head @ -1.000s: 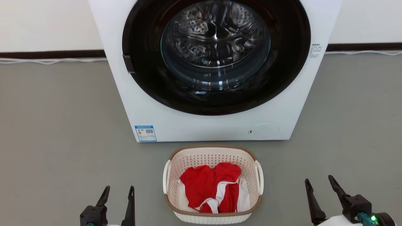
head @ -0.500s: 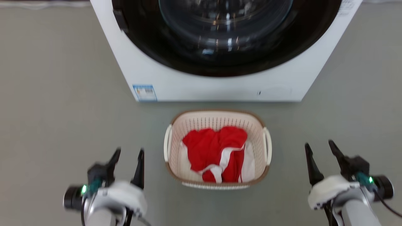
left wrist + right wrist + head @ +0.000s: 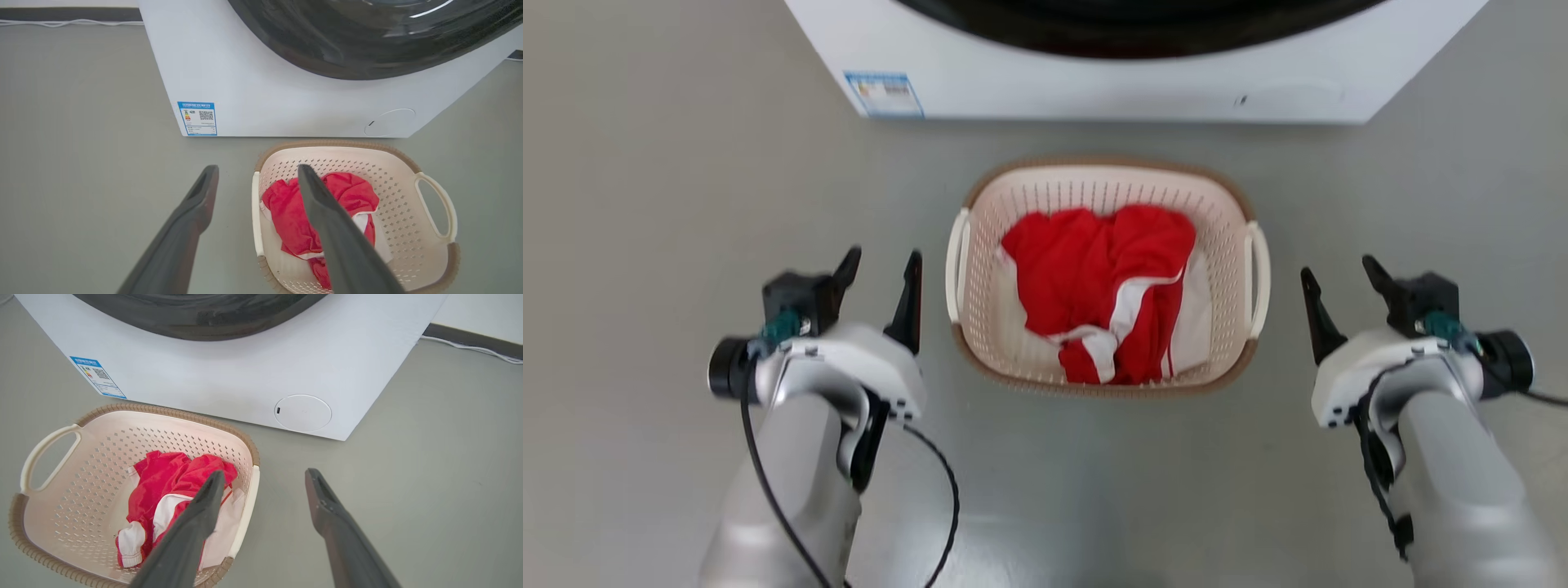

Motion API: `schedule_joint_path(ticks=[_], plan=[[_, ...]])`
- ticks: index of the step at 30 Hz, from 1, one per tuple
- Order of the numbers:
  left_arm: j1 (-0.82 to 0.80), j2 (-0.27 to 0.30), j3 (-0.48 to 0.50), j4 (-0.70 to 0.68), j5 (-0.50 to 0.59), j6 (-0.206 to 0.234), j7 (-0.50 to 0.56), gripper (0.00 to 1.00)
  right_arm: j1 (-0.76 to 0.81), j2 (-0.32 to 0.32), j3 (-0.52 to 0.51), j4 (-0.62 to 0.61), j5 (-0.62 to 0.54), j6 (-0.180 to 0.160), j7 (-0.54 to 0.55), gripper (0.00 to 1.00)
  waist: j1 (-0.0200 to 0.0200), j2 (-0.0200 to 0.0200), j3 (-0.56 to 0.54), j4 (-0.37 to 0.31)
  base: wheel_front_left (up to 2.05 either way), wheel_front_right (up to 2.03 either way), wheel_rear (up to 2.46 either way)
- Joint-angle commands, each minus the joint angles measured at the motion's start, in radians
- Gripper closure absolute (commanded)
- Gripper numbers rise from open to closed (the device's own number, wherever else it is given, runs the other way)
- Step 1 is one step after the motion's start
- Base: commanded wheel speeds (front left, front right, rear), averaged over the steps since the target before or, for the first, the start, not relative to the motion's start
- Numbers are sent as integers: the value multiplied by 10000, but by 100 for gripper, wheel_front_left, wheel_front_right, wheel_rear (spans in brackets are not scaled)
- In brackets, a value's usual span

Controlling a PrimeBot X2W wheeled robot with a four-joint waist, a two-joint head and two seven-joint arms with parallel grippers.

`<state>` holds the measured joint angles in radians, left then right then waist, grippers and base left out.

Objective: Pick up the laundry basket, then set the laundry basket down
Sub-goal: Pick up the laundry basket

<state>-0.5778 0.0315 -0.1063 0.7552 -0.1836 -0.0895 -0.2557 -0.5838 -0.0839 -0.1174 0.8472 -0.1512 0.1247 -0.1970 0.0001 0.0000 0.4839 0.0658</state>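
The laundry basket (image 3: 985, 214) stands on the grey floor in front of the washing machine, cream-white and perforated, with a brown rim and white side handles. A red and white garment (image 3: 1104, 263) lies crumpled inside it. My left gripper (image 3: 884, 269) hovers open just left of the basket's left handle (image 3: 954, 265), apart from it. My right gripper (image 3: 1339, 269) is open a little to the right of the right handle (image 3: 1261, 278). In the left wrist view the left gripper (image 3: 257, 169) straddles the near handle of the basket (image 3: 392, 183). In the right wrist view the right gripper (image 3: 264, 473) sits over the near side of the basket (image 3: 102, 457).
The white washing machine (image 3: 1094, 90) stands close behind the basket, with its dark round door (image 3: 367, 36) above. A dark baseboard with a white cable (image 3: 470, 347) runs along the wall. Bare grey floor (image 3: 645, 204) lies on both sides.
The head camera has tipped downward, so the machine slid partly up out of the picture. Both arms have come forward and now flank the basket's handles. The basket has not moved.
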Motion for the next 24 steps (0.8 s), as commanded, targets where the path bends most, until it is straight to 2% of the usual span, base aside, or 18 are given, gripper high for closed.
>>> schedule_joint_path(ticks=[1, 14, 24], plan=[[-361, 188, 133, 66, -156, -52, -61, 0, -265, 38, 205, 29, -121, 60, 46, 0, 0, 0, 611, 54, 0, 0, 0], [-2331, 187, -866, 1606, -784, 51, -61, 0, -1817, -20, 105, 1123, -704, 60, -28, 0, 0, 0, 2337, 91, 0, 0, 0], [-3183, 187, -1284, 2008, -865, 227, -61, 0, -2550, 91, 13, 1565, -1046, 60, -355, 0, -1, 0, 3213, -74, 0, 0, 0]])
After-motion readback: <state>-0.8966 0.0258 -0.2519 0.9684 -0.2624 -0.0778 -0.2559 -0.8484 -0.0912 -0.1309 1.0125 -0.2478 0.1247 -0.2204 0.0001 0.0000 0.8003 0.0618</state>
